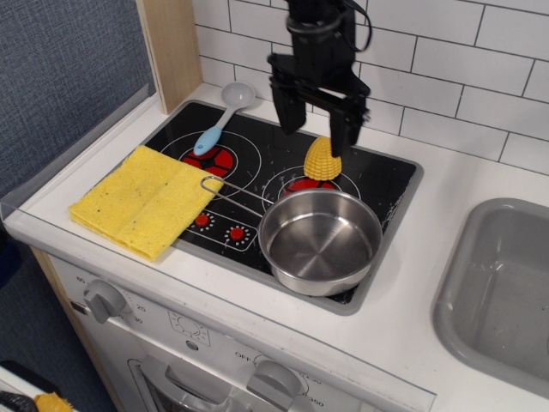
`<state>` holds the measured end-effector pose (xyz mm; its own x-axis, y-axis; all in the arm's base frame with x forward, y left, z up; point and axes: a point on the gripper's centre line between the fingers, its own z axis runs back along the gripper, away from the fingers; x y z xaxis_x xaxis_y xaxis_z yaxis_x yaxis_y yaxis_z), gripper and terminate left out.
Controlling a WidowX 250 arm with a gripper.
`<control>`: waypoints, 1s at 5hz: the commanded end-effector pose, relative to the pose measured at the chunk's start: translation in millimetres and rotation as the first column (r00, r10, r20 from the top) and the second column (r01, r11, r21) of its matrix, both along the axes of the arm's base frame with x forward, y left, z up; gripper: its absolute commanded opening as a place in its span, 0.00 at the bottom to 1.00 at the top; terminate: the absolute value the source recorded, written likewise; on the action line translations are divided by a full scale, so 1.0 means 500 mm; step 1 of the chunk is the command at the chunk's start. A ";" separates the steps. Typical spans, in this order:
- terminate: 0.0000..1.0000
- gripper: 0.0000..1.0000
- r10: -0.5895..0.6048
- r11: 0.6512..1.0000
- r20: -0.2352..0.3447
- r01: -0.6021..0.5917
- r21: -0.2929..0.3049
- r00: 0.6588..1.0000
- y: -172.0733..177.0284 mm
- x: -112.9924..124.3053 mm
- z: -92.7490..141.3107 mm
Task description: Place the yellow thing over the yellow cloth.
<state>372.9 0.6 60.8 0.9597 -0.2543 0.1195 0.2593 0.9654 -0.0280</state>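
The yellow toy corn cob piece (322, 160) stands upright on the black stove top, just behind the steel pot (320, 240). The flat yellow cloth (144, 198) lies folded at the stove's front left, overlapping its edge. My black gripper (316, 129) hangs open just above and behind the corn. One finger is left of the corn's top and the other is over its right side. It holds nothing.
A blue-handled spoon with a grey bowl (219, 119) lies at the stove's back left. The pot's wire handle (232, 196) reaches toward the cloth. A grey sink (506, 292) is at the right. A white tiled wall runs behind.
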 end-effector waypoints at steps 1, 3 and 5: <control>0.00 1.00 0.018 0.999 0.021 -0.019 0.048 1.000 0.015 0.044 -0.002; 0.00 1.00 0.021 0.998 0.001 -0.021 0.065 1.000 0.018 0.045 -0.005; 0.00 0.00 0.018 0.996 -0.016 -0.016 0.089 1.000 0.020 0.044 -0.003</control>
